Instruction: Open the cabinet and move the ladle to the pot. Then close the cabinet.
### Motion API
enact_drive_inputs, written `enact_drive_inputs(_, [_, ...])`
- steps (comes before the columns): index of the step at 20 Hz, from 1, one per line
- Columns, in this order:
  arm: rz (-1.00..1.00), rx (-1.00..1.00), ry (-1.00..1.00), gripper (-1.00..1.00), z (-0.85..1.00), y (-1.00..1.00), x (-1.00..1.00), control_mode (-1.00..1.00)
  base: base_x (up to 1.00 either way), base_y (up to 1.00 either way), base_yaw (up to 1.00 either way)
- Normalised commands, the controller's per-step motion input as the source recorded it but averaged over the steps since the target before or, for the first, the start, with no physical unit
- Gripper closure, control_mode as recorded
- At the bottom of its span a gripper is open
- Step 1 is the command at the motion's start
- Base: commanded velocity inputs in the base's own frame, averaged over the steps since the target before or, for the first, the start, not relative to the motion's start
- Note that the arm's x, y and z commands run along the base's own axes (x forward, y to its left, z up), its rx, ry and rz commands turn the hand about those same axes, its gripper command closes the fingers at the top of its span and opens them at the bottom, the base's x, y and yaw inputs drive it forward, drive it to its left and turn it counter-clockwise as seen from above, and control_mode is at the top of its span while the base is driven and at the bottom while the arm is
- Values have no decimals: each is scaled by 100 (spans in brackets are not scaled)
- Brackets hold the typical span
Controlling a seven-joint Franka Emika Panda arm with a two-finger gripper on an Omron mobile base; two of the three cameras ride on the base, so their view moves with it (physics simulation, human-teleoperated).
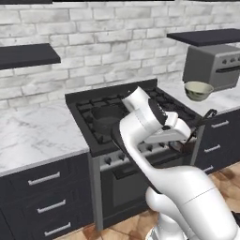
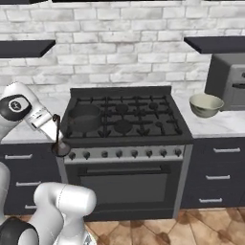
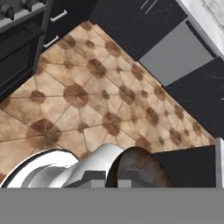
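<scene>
A white brick wall (image 2: pixel 124 43) backs a kitchen with a black stove (image 2: pixel 125 127) set between marble-topped tables (image 1: pixel 33 133) on dark drawer units (image 2: pixel 217 177). Dark shelves (image 1: pixel 26 55) hang on the wall to either side. The pot (image 2: pixel 85 117) sits on the stove's front left burner, seen from the right base view; in the left base view it lies just behind the arm's upper link (image 1: pixel 105 119). On the table to the right of the stove stand a pale bowl (image 2: pixel 206 105) and, behind it, a grey oven-like appliance (image 1: pixel 211 65).

The arm (image 1: pixel 150 136) bends forward over the stove's front edge. The gripper (image 2: pixel 53 131) points down in front of the stove's left corner in the right base view, and the ladle (image 2: pixel 60 139) hangs from it, handle up, with its round bowl low beside the stove knobs (image 2: pixel 119 153). In the left base view the ladle (image 1: pixel 202 121) shows as a thin dark handle with a hooked end, slanting up at the stove's right front corner, near the drawers. The gripper seems pressed onto the ladle's handle, though the fingers themselves are too small to make out.

The hand view looks down at a brown tiled floor (image 3: pixel 87 96), with dark cabinet fronts (image 3: pixel 131 26) along the top and the ladle's rounded bowl (image 3: pixel 138 168) close at the bottom
</scene>
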Motion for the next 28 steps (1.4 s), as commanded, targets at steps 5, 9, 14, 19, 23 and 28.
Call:
enact_drive_inputs(5, [0,0,0,100,0,0,0,100,35,-6,24])
enact_drive_inputs(9, [0,0,0,100,0,0,0,100,3,-13,21])
enact_drive_inputs(14, [4,0,-1,100,-1,-2,-1,-100,-1,-9,16])
enact_drive_inputs(19, [22,1,-8,100,0,-8,-1,-100,0,0,0])
enact_drive_inputs(23, [20,7,-15,100,0,-1,4,-100,0,0,0])
enact_drive_inputs(28, [20,3,-12,100,1,0,26,-100,0,0,0])
